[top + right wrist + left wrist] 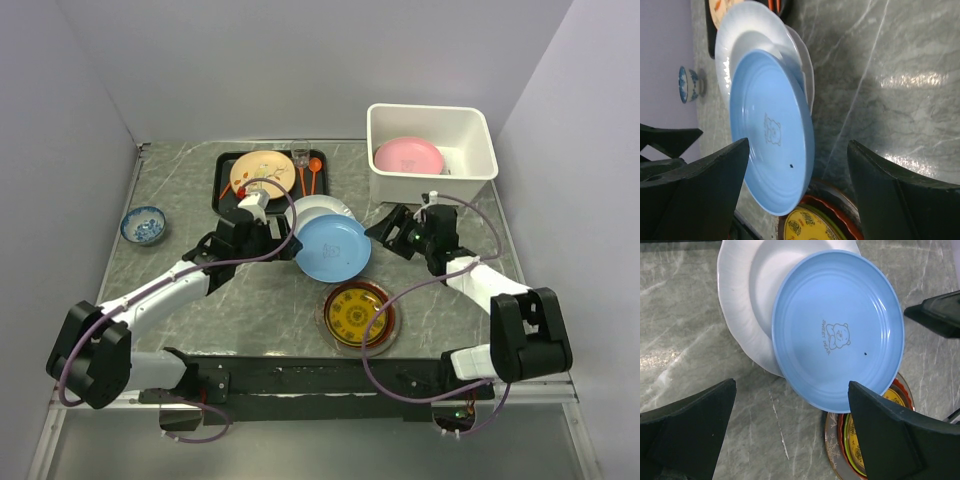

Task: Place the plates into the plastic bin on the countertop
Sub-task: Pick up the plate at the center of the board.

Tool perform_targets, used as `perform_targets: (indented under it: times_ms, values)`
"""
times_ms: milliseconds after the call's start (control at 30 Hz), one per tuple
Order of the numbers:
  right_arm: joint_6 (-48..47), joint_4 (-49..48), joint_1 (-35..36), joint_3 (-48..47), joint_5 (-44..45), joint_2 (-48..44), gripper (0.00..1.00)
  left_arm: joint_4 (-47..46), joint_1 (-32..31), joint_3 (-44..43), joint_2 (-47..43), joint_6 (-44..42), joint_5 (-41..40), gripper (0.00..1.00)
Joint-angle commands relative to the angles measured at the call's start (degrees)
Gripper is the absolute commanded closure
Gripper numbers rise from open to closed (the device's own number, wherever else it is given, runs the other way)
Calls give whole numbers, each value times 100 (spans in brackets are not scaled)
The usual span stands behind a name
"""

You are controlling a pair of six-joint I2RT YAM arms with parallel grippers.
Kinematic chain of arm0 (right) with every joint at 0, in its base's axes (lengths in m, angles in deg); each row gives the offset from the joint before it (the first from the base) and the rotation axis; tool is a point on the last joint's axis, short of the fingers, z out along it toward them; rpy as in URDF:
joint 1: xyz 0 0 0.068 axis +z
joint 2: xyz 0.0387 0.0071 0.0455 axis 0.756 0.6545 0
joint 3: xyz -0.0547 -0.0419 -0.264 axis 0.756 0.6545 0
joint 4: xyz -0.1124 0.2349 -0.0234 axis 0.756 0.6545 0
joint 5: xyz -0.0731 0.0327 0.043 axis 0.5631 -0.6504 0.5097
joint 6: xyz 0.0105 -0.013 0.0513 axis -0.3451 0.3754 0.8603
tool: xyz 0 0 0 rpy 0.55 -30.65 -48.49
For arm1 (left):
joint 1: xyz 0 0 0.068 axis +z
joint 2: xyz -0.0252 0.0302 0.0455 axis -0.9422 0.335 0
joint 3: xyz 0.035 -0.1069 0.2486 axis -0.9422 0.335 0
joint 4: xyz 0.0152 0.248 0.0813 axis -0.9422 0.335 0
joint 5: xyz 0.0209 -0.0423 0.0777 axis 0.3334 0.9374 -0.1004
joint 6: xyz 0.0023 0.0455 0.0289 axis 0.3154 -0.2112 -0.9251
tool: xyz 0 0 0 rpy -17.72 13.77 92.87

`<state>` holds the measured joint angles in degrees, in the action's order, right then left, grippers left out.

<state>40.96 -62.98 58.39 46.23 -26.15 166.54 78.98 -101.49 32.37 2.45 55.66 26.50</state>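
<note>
On the countertop (pixel 270 300) the blue plate (pixel 333 248) overlaps the white plate (pixel 312 209), left gripper (pixel 283 243) and right gripper (pixel 388 232) both spread wide at its edges, pink plate (pixel 408 156) inside the plastic bin (pixel 481 130).

A robot test cell dressed as a kitchen counter is indicated. A marble-look desk (pixel 175 195) is enclosed on three sides by plain pale panels (pixel 300 60). A left arm (pixel 160 290) and a right arm (pixel 490 290), both trailing cables, are bolted to a black rail (pixel 320 375) at its near edge. The kitchen theme is carried only by the tableware laid out: plates (pixel 333 248), a white plastic bin (pixel 430 108), a black tray (pixel 222 190) and a small blue-patterned bowl (pixel 143 225).
</note>
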Motion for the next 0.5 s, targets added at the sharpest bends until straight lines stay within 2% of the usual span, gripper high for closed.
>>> perform_targets:
  times_ms: [0, 467]
  values:
    - [69, -604, 127, 116, -258, 202, 15, 12, -31, -237, -182, -8, -192, 1]
    - [122, -720, 452, 195, -364, 712, 21, 74, -40, -351, 143, -87, -122, 1]
